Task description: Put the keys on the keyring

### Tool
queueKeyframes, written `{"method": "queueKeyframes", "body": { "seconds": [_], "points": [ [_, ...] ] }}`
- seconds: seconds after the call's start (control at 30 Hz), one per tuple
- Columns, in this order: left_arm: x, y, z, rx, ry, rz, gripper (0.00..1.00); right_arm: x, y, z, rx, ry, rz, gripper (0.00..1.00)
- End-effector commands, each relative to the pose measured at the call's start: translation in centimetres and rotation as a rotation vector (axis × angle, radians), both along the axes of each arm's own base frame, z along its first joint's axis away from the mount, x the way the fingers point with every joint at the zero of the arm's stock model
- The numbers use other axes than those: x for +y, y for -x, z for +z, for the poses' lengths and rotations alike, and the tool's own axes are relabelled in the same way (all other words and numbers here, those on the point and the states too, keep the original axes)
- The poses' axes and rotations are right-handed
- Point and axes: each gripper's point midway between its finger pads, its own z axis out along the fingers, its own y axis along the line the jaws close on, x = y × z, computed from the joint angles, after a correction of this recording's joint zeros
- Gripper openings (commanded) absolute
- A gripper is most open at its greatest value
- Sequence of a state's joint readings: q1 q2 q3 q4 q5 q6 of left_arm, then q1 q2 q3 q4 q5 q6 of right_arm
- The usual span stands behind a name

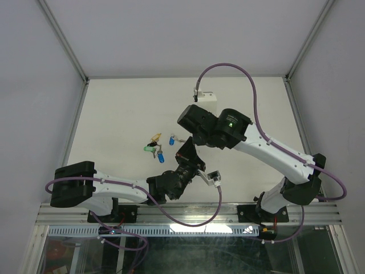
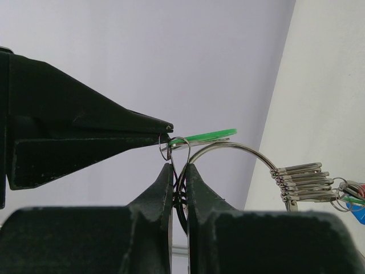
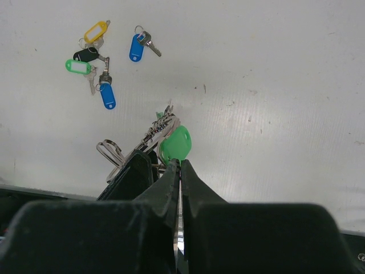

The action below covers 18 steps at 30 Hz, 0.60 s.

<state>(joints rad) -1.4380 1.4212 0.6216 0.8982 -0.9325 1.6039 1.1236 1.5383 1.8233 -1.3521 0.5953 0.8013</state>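
My left gripper [image 2: 178, 166] is shut on the thin silver wire of the keyring [image 2: 239, 148], held above the table. Several small split rings [image 2: 302, 182] hang on its right side. My right gripper [image 3: 179, 162] is shut on the small ring of a green-tagged key [image 3: 177, 142], and that ring touches the keyring just above my left fingertips. In the top view both grippers meet near the table's front middle, left gripper [image 1: 181, 173] below right gripper [image 1: 189, 155]. Loose keys lie on the table: yellow [image 3: 95, 31], black [image 3: 86, 55], green [image 3: 77, 67] and two blue [image 3: 136, 47], [image 3: 107, 96].
A small white camera mount sits on my right arm, above the white table [image 1: 114, 114]. Grey walls enclose the table on three sides. The loose keys cluster [image 1: 154, 145] lies left of the grippers.
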Motion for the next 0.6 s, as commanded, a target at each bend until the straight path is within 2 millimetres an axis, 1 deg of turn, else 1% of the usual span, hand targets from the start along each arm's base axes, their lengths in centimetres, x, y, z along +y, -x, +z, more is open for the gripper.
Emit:
{"method": "queueKeyframes", "body": {
  "seconds": [0.0, 0.2, 0.57],
  "points": [
    [1.0, -0.8, 2.1, -0.004, 0.118, 0.050, 0.00, -2.7, 0.0, 2.3, -0.057, -0.004, -0.051, 0.00],
    [1.2, -0.8, 2.4, -0.012, 0.127, 0.055, 0.00, -3.3, 0.1, 2.2, -0.050, -0.005, -0.061, 0.00],
    [1.3, -0.8, 2.5, -0.014, 0.133, 0.057, 0.00, -4.7, 0.1, 2.6, -0.052, -0.016, -0.086, 0.00]
  ]
}}
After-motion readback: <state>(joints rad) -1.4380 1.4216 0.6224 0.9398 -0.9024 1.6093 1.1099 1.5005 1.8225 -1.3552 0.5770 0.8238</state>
